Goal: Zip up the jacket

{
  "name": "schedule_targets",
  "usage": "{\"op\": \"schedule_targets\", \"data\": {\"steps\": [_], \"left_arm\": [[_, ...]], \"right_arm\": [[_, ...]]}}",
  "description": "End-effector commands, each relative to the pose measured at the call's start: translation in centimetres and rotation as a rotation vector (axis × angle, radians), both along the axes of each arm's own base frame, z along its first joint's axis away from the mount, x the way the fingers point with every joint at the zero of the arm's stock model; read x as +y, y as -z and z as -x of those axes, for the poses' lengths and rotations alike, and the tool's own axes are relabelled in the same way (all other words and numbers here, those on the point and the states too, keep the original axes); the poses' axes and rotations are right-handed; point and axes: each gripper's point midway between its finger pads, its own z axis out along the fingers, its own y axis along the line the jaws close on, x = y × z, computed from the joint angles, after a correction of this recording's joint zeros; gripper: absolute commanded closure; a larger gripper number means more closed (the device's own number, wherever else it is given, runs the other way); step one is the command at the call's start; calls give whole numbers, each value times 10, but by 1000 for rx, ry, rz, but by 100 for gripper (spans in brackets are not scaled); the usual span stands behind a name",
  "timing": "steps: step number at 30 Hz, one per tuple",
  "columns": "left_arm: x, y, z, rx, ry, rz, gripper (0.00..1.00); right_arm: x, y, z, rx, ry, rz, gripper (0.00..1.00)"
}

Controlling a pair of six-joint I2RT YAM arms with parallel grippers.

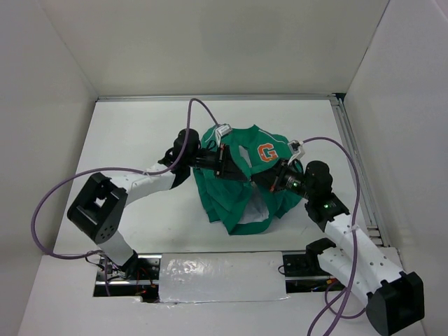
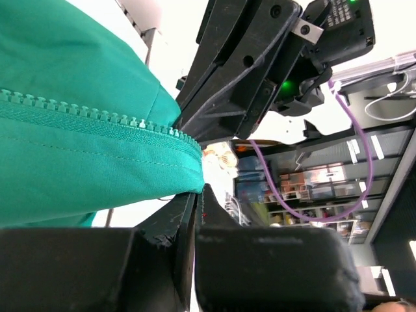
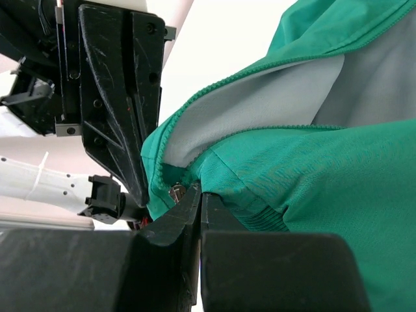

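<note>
The green jacket (image 1: 245, 185) with an orange "G" patch (image 1: 267, 152) is bunched mid-table and lifted between both grippers. My left gripper (image 1: 225, 165) is shut on a front edge of the jacket. In the left wrist view its tips (image 2: 197, 190) pinch the end of the fabric edge, just below the green zipper teeth (image 2: 97, 114). My right gripper (image 1: 271, 179) is shut on the other front edge. In the right wrist view its tips (image 3: 199, 192) pinch the ribbed hem (image 3: 260, 214) beside a small metal zipper slider (image 3: 175, 192). The pale lining (image 3: 273, 97) shows, so the front is open there.
The two grippers face each other a few centimetres apart; each shows in the other's wrist view, the right one (image 2: 260, 71) and the left one (image 3: 117, 97). Purple cables (image 1: 63, 192) loop around both arms. White walls enclose the table (image 1: 140, 126); a taped strip (image 1: 217, 276) lies at the near edge.
</note>
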Motion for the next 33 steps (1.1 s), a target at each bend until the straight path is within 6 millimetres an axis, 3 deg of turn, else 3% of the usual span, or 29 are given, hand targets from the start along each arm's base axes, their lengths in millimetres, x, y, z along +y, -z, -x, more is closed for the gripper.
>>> {"op": "schedule_targets", "data": {"steps": [1,4,6,7,9,10,13,17,18,21,22,26,27,29,33], "left_arm": [[-7,-26,10,-153,23,21,100],[-7,-24,5,-153,-20,-6,100],[-5,-27,3,-161,-42,-11,93],[-5,-28,2,-160,-51,-13,80],[-5,-30,2,-171,-60,-9,71],[-5,-32,2,-179,-61,-2,57],[-5,-32,5,-173,-44,7,45],[-7,-33,8,-182,-20,25,49],[-7,-33,7,-175,-23,22,58],[-7,-31,6,-168,-33,13,72],[-6,-31,7,-169,-31,13,73],[-3,-36,8,-192,-54,18,61],[-2,-35,8,-196,-61,17,51],[0,-38,9,-214,-68,22,42],[2,-41,12,-231,-72,27,41]], "right_arm": [[3,-41,3,-166,-24,-39,100],[5,-49,14,-200,-59,-57,100],[5,-51,20,-213,-74,-62,100],[6,-51,21,-207,-78,-67,100],[8,-52,25,-212,-100,-72,100],[8,-52,26,-206,-101,-78,100],[13,-52,28,-208,-118,-94,100],[20,-53,30,-203,-137,-109,100],[21,-55,30,-210,-136,-112,100],[20,-52,27,-199,-119,-85,100],[18,-52,25,-200,-104,-79,100],[11,-47,20,-184,-45,-52,100],[11,-45,19,-175,-39,-45,100],[11,-45,20,-177,-43,-45,100],[12,-43,17,-162,-41,-40,100]]}}
